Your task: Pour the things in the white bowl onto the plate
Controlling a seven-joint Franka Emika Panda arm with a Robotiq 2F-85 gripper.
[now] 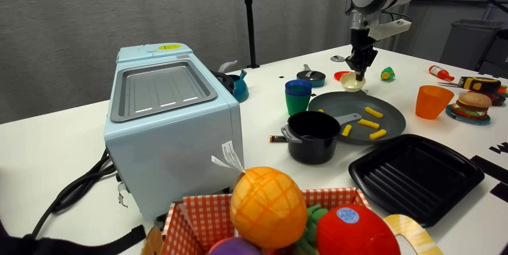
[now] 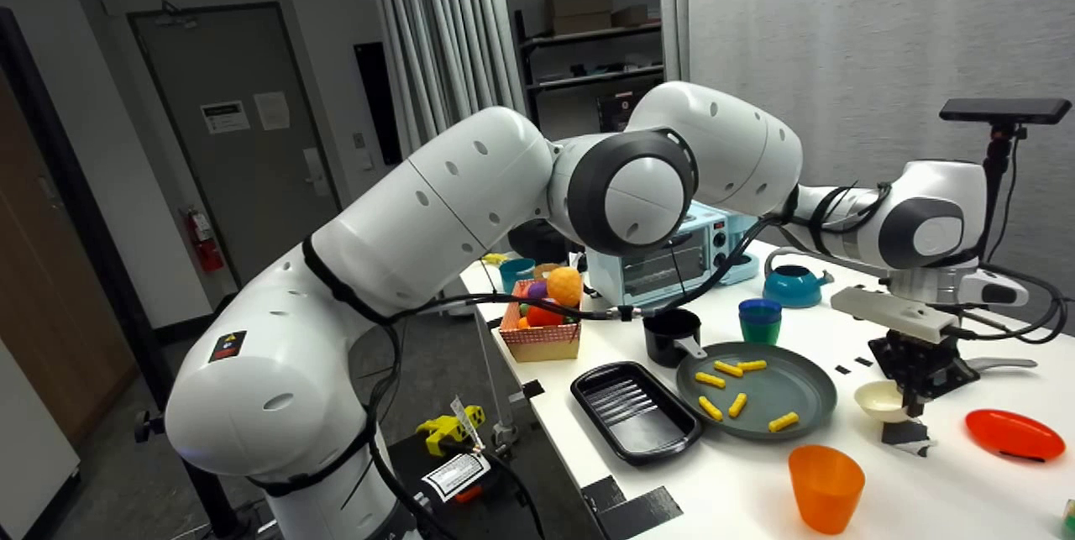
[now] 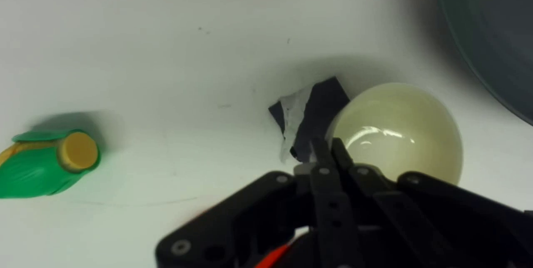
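Observation:
The small cream-white bowl is in both exterior views and the wrist view. My gripper is shut on the bowl's rim, with one finger inside and one outside. It also shows in both exterior views. No pieces show on the visible inside of the bowl. I cannot tell how far the bowl is above the table. Several yellow stick pieces lie spread on the dark grey-green plate. The plate's edge shows beside the bowl in the wrist view.
A black pot stands against the plate's side, its handle over the rim. A black ridged tray lies beside the plate. Stacked cups, an orange cup, a red dish and a green and yellow toy stand around.

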